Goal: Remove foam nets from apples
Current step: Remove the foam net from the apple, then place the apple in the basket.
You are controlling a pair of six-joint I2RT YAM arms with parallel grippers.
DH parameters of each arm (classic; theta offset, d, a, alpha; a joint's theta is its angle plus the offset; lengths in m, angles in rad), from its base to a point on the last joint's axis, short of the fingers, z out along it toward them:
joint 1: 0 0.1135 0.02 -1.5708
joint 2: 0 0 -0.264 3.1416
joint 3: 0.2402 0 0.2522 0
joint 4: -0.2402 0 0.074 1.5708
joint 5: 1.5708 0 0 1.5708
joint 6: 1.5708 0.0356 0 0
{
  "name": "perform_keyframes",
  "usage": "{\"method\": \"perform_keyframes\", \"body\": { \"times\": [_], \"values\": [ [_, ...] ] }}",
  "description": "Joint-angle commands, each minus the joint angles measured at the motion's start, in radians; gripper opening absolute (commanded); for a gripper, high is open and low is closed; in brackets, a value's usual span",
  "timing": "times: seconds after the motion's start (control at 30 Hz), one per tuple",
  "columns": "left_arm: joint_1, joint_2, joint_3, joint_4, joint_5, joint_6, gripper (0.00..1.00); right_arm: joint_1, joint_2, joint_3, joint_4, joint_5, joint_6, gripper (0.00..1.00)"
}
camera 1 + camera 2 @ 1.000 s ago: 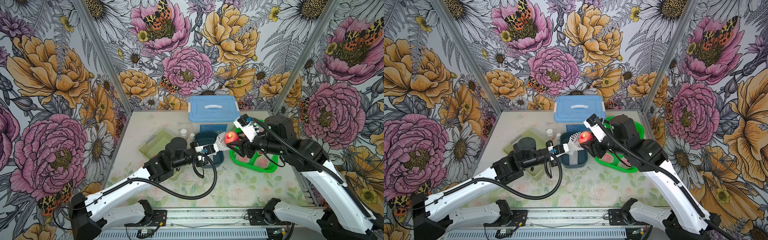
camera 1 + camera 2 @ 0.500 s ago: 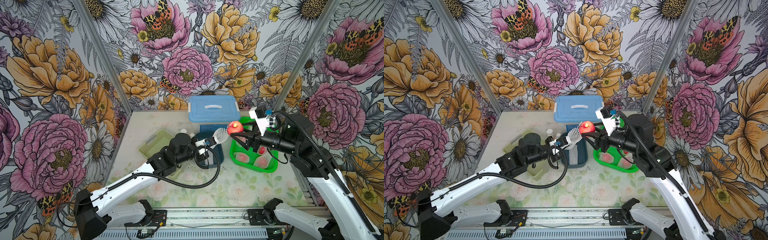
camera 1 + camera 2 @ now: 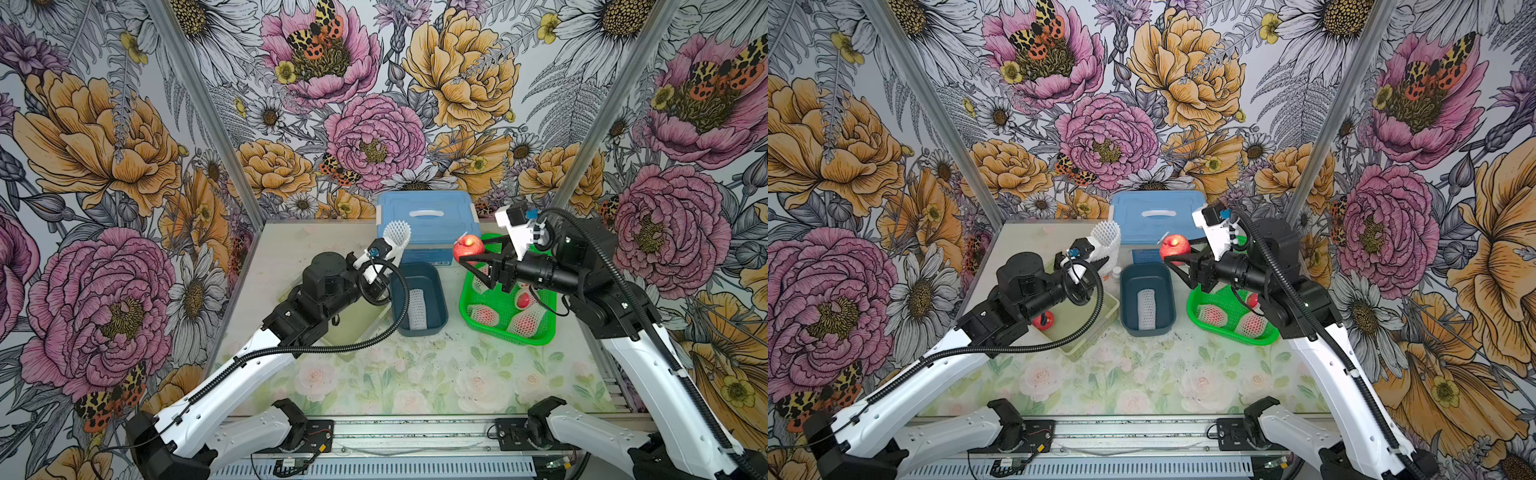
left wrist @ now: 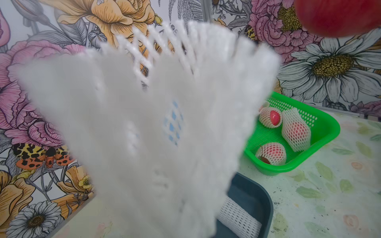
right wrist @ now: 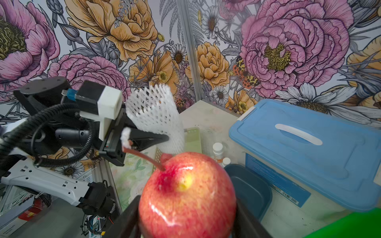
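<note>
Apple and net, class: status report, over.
Left gripper shut on empty foam net. Right gripper holds bare apple, clear of net. Netted apples in green basket.

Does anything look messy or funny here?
Only small things. Dark specks are scattered on the table in front of the dark blue bin and the green basket. In the basket, one apple pokes out of one end of its foam net.

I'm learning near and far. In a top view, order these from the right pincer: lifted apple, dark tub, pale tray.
1. Lifted apple, held in the right pincer.
2. Dark tub, table middle.
3. Pale tray, far left side.
</note>
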Motion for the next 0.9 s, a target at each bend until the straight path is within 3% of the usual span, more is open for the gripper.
{"method": "perform_keyframes", "body": {
  "times": [0.0, 0.23, 0.5, 0.87],
  "values": [
    [0.066, -0.022, 0.031, -0.085, 0.023, -0.119, 0.00, 0.006, 0.042, -0.027, 0.028, 0.047, 0.010, 0.64],
    [0.272, -0.135, -0.015, -0.125, 0.044, -0.279, 0.00, 0.155, 0.216, -0.061, 0.109, 0.211, 0.033, 0.64],
    [0.500, -0.200, -0.035, -0.204, 0.220, -0.371, 0.00, 0.298, 0.533, 0.029, 0.237, 0.261, 0.064, 0.64],
    [0.599, -0.285, -0.100, -0.209, 0.262, -0.360, 0.00, 0.460, 0.956, 0.330, 0.260, 0.298, 0.128, 0.64]
  ]
}}
